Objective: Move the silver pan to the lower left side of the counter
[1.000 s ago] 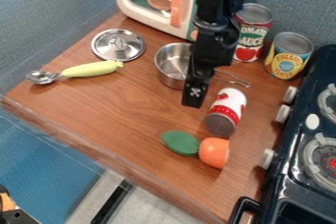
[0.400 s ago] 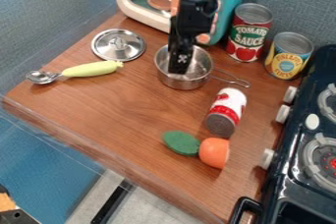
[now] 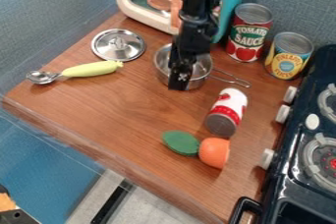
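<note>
The silver pan [image 3: 203,66] sits upright on the wooden counter [image 3: 125,115], up and to the left of the lying can [image 3: 226,112], which serves here as the reference for every place. The black gripper [image 3: 179,83] hangs over the pan's near side, likely because the rim offers a simple hold; whether it is open or closed on the metal cannot be told from this angle. The pan's wire handle [image 3: 242,83] points right, passing above the lying can, so it would probably trail on a trip to the lower left. The lid [image 3: 118,44] rests apart, farther up and left of that can, which leaves the pan's rim exposed for a grasp. A spoon with a pale green grip [image 3: 92,69] lies well left of the can, near the likely route; a low swing could knock it. The goal, left of the lying can toward the counter's front edge, appears to call for a secure hold, a modest lift and a level lowering. Just below the can, a green leaf-shaped piece [image 3: 181,142] and an orange piece [image 3: 214,153] give reason to keep the path leftward.
</note>
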Controlling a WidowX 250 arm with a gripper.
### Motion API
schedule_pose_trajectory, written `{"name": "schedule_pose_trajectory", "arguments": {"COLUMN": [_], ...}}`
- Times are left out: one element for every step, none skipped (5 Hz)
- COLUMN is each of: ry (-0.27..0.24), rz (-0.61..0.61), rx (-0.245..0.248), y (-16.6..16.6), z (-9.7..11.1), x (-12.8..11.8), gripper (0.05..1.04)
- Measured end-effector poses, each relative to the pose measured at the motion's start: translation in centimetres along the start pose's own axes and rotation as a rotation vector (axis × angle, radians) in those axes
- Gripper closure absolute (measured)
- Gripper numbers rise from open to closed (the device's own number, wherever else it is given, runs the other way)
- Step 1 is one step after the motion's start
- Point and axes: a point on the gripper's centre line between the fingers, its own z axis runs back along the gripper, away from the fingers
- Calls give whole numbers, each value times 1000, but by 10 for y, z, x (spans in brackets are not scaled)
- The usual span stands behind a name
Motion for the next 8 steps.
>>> {"name": "schedule_pose_trajectory", "arguments": {"ry": [-5,-30,-50,-72,-83,-145,-182,-222], "rz": [-10,-18,-20,-5,8,53,81,102], "rx": [-10,-2,-13,2,8,39,76,74], "y": [1,1,-3,-2,-7,-9,-17,-31], "z": [-12,-14,-18,-12,-7,13,35,48], "x": [3,5,2,1,-3,-18,-39,-64], "gripper": [419,729,923,995,999,1003,1010,1010]}}
